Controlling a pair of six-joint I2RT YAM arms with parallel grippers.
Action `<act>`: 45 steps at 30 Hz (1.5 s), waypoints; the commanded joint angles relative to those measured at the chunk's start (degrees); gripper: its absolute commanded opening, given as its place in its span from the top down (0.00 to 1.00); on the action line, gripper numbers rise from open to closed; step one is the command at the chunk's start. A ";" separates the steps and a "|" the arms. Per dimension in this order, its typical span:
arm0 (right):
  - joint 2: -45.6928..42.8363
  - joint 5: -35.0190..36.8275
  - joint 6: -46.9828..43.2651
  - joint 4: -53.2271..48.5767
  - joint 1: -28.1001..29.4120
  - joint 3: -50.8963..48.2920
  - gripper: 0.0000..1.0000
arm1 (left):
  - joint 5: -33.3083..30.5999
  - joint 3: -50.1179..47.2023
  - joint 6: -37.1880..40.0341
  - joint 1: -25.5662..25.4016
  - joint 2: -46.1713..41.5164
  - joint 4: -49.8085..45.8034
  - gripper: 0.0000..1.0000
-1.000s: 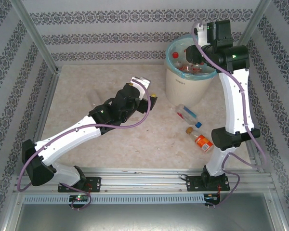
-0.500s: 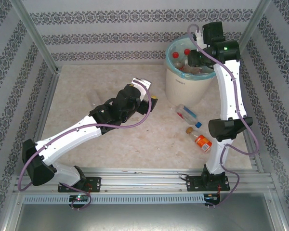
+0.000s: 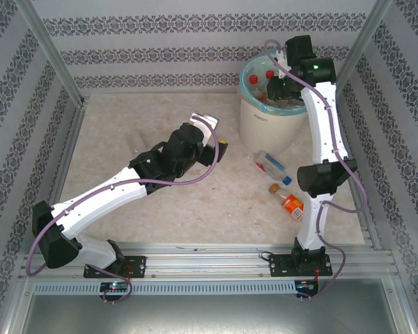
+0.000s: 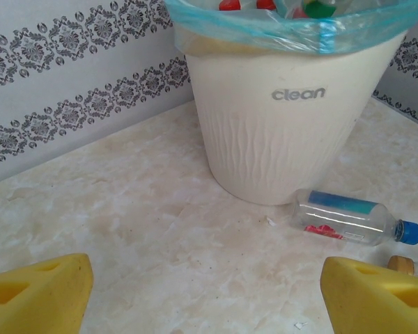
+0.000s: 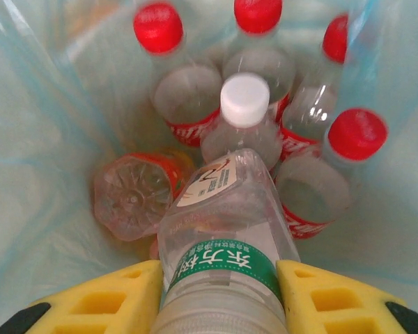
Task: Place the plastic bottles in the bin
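Observation:
My right gripper (image 5: 218,273) is shut on a clear plastic bottle with a green label (image 5: 223,216), held bottom-down over the inside of the bin. Below it in the turquoise bag lie several bottles: red-capped ones (image 5: 157,28), a white-capped one (image 5: 244,99) and an orange one (image 5: 134,195). From above, the right gripper (image 3: 279,87) sits over the off-white bin (image 3: 265,125). My left gripper (image 3: 213,133) hangs open above the mid table with nothing between its yellow fingers (image 4: 35,292), facing the bin (image 4: 279,139). A clear blue-capped bottle (image 4: 348,217) lies at the bin's foot.
An orange bottle (image 3: 290,203) lies on the table near the right arm's base, just in front of the blue-capped bottle (image 3: 273,168). Patterned walls close off the back and sides. The marble table (image 3: 139,125) stretches left of the bin.
The right arm has lowered its wrist toward the bin's opening with the bottle still held. The left arm has stayed still.

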 commanded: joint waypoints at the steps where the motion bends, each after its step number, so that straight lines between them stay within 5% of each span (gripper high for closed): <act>1: 1.76 -2.87 0.10 -1.22 -0.37 1.12 0.98 | -0.44 0.17 -0.88 0.31 0.55 -1.42 0.14; 15: 4.63 -3.14 0.78 -0.76 -1.16 2.84 0.70 | 0.11 1.81 -0.78 0.21 1.71 -2.83 0.14; 22: 3.07 0.90 1.09 -3.33 -2.43 11.99 0.89 | 0.84 3.97 -1.10 0.22 2.27 -2.68 0.14; 32: -5.53 -1.68 2.07 -3.20 -4.50 2.23 0.89 | 0.84 3.96 0.41 0.27 4.43 0.07 0.14; 45: 3.45 -3.73 2.22 -6.68 -6.42 3.81 0.86 | 1.69 6.11 -0.86 0.19 5.29 -1.51 0.14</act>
